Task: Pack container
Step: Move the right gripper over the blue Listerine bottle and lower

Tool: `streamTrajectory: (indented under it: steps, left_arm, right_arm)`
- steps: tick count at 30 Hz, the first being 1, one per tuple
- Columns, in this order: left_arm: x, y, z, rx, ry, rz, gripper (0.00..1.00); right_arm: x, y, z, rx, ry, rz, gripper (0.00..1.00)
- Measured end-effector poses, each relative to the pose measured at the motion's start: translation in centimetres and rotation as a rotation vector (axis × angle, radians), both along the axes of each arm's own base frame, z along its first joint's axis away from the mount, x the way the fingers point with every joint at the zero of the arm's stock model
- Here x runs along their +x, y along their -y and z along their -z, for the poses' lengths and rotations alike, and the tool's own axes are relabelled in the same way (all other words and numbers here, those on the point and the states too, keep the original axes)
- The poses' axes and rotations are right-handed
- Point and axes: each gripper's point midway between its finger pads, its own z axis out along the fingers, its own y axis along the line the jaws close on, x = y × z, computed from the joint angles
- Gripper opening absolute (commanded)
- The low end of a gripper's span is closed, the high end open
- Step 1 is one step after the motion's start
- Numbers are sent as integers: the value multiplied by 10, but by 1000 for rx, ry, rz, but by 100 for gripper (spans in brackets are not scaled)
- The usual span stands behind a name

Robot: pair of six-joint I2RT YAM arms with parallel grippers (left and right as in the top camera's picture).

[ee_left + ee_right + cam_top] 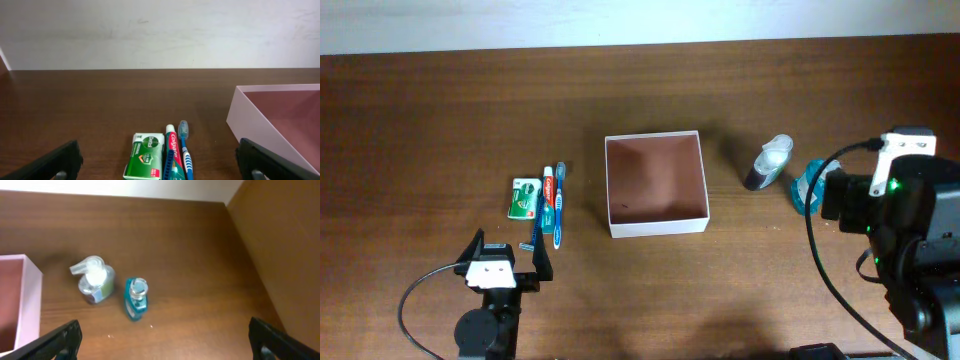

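From above, the container [656, 180] sits at the centre of the brown table [420, 120], a square white-walled box with a bare reddish-brown floor. To its left, well clear of it, a green soap box [525, 198], a red toothpaste tube [548, 190] and a blue toothbrush [560, 205] lie side by side, nearly touching. At the lower left of the frame the left gripper [510, 240] points up toward these three, its jaws spread wide with nothing between them. Right of the container stands a clear pump bottle [767, 163], and just beyond it a teal bottle [807, 185], partly covered by the right arm [910, 230] at the right edge. In the left wrist view the soap box, tube and toothbrush lie at bottom centre, and the container's pale wall fills the right side. The two dark fingers [55, 162] sit in the bottom corners, far apart and touching nothing. In the right wrist view the pump bottle and teal bottle stand close together at centre left, and a corner of the container shows at the left edge. The right gripper [164, 325] is fully spread and empty, with its fingers [57, 340] in the bottom corners, short of both bottles.
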Motion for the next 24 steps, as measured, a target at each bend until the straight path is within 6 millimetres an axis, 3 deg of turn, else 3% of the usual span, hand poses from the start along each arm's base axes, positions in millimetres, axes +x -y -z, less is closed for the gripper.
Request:
streamTrajectory:
  steps: [6, 10, 15, 19, 24]
  left_arm:
    - [0, 0, 0, 0, 0, 0, 99]
    - [0, 0, 0, 0, 0, 0, 99]
    - [0, 0, 0, 0, 0, 0, 99]
    - [0, 0, 0, 0, 0, 0, 99]
    - [0, 0, 0, 0, 0, 0, 99]
  right_arm:
    - [14, 1, 16, -12, -70, 8, 98]
    - [33, 1, 45, 43, -174, 2, 98]
    - [52, 27, 79, 200, -261, 27, 94]
    - [54, 44, 94, 278, -295, 29, 91]
    - [66, 34, 116, 335, -360, -69, 85]
